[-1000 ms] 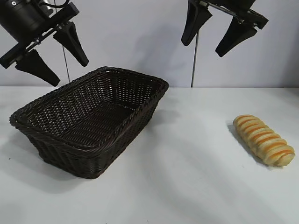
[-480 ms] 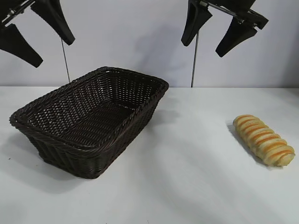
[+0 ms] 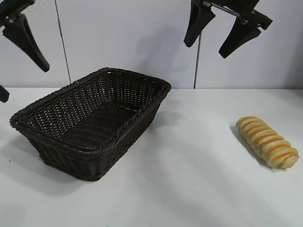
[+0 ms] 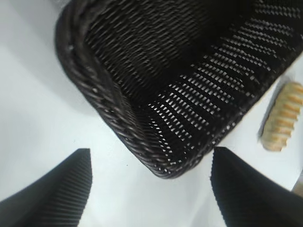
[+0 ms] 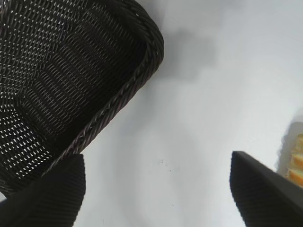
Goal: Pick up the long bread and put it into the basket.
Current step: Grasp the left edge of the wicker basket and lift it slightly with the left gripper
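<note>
Long bread (image 3: 267, 142) lying flat on the white desk (image 3: 189, 179) at the right side of the exterior view, well apart from the basket (image 3: 90, 124) and untouched; also visible past the basket's far wall in the left wrist view (image 4: 283, 117) and as a sliver at the frame edge in the right wrist view (image 5: 296, 161)

Basket, dark brown wicker with braided rim, standing on the desk left of centre, nothing inside; interior and 2 corners shown in the left wrist view (image 4: 156, 94), 1 rim corner in the right wrist view (image 5: 71, 80)

Left pincer (image 3: 12, 61) lowered close to rim height at the far left edge, beside the basket, fingers spread wide apart, holding nothing

Right pincer (image 3: 220, 33) raised high above the desk between basket and bread, fingers likewise spread apart, holding nothing
</note>
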`<state>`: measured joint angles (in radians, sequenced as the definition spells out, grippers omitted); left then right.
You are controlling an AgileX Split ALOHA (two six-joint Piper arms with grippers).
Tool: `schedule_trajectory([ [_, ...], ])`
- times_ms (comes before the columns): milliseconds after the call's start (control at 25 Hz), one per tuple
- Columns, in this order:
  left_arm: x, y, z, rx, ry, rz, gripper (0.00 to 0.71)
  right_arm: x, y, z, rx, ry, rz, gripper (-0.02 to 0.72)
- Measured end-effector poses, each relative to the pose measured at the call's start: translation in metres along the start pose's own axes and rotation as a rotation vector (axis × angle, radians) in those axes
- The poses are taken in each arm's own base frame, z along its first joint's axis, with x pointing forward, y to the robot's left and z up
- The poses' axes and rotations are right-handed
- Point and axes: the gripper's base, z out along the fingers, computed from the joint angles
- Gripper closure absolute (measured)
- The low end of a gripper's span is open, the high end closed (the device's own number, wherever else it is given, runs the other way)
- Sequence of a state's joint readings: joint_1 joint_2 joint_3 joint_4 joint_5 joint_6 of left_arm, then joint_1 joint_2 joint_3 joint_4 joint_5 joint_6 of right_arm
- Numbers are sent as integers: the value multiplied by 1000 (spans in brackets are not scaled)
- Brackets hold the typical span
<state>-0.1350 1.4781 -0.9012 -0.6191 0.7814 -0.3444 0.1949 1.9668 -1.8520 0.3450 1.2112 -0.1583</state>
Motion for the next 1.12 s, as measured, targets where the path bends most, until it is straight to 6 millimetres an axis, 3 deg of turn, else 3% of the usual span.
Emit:
schedule_trajectory([
  [240,-1,11,10,3,-68,-124,196,0,0,0,0,0,0,104],
  [520,7,-2,21,57,-188,-136,196,0,0,0,0,0,0,104],
  [880,14,19,31,-38,-198,-187,196,0,0,0,0,1,0,104],
  [1120,12,19,31,-23,-220,-199,196,0,0,0,0,1,0,104],
])
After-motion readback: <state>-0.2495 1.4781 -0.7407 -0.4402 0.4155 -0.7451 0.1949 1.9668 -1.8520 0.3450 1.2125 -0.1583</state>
